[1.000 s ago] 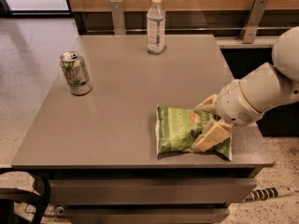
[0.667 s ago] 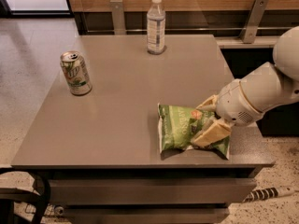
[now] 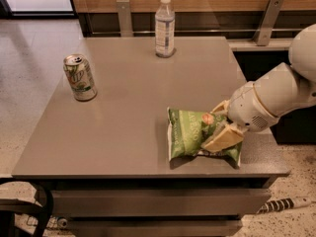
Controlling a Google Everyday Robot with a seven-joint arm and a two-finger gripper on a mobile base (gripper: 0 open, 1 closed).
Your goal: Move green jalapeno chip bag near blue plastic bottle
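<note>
Green jalapeno chip bag (image 3: 190, 138) is lying crumpled by the near-right edge of the table (image 3: 128, 127), w/ its right part pinched in the gripper (image 3: 213, 126), jaws closing tight on it. Blue plastic bottle (image 3: 164, 26) is standing upright at the far edge, well apart from the bag. Soda can (image 3: 80, 77) is standing upright on the left, arm (image 3: 276, 95) reaching in from the right.

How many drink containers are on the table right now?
2. The soda can stands at the table's left side; the plastic bottle stands at its far edge. The hand grips the chip bag near the right front.
</note>
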